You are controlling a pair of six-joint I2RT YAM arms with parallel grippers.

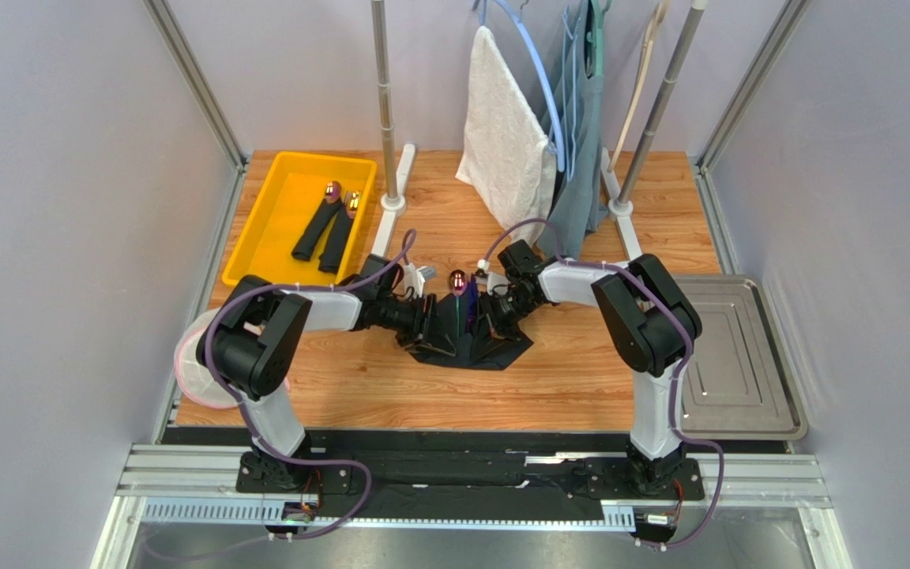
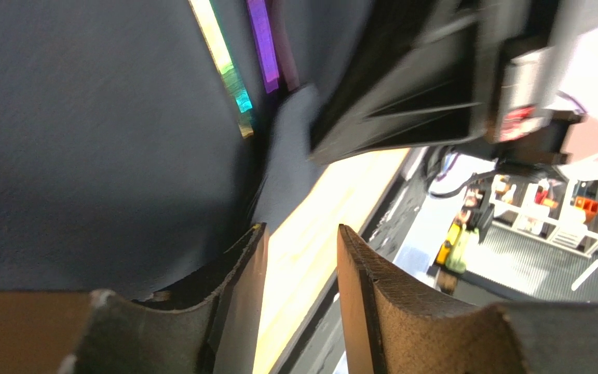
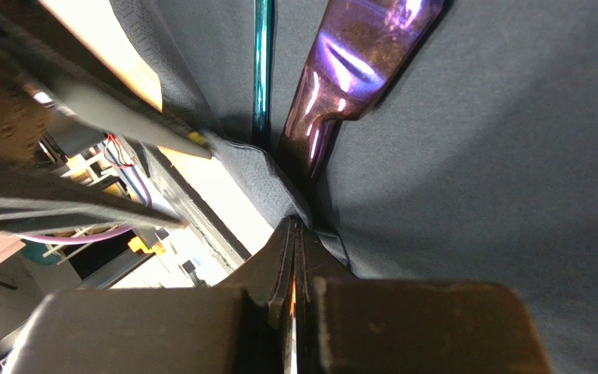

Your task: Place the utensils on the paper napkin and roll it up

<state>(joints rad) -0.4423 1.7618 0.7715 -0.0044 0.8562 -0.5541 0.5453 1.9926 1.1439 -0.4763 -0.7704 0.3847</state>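
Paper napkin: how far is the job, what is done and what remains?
Done: the utensils lie on the paper napkin. In hand: the right gripper is shut on a napkin edge; the left gripper is open beside it. Left: the rolling; it is no roll yet.

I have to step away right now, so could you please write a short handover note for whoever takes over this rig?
Left gripper: open, at the edge of the paper napkin, holding nothing.
Right gripper: shut on a fold of the paper napkin.
Utensils: lying side by side on the napkin, whose sides are lifted around them.
Done: utensils placed.
Left: the roll looks barely begun, so finish it.
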